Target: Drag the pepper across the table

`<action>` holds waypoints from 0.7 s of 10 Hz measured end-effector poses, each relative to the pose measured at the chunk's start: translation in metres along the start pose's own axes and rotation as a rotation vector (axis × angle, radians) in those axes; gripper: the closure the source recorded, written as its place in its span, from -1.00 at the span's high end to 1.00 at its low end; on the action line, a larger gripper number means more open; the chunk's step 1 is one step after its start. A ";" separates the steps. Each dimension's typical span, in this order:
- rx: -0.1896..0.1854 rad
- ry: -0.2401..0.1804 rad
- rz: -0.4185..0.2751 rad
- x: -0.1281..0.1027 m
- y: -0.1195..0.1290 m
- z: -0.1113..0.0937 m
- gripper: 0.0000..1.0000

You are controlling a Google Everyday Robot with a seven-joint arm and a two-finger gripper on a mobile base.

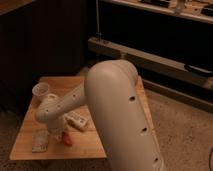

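- Presently the gripper [56,131] sits low over the front part of the table [87,146], at the end of the big white arm [120,110].
- Whether the gripper is released, clenched or grasping something, we cannot tell; the wrist hides its tip.
- The pepper [66,138] lies on the planks just beside the gripper's tip, near the front edge. We cannot say whether the two are touching or apart.
- Neighbours: a white labelled packet [77,120] lies just behind the pepper, a flat pale packet [40,142] lies on the gripper's other side, and a cup [40,91] stands well back.
- Handling, our judgement: the pepper is small and likely very light, so it needs little force to drag.
- Its glossy skin suggests it is slippery. The tapered form means a squeeze near the thin end may squirt it out.
- Its rounded body would probably roll or pivot if only pushed from one side.
- Stiffness unknown: we would assume a firm skin that could dent under a hard pinch.
- Hold, our judgement: take it across the thicker middle, jaws square to its long axis, with light pressure.
- Risks: the plank seams could snag the tip, and the white packet could be swept along.
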 end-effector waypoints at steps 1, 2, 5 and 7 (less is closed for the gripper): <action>-0.005 -0.015 -0.006 -0.001 -0.001 -0.001 -0.80; -0.008 -0.033 -0.016 -0.001 -0.004 -0.003 -0.80; -0.014 -0.045 -0.026 -0.001 -0.006 -0.005 -0.80; -0.018 -0.051 -0.024 0.002 -0.010 -0.007 -0.80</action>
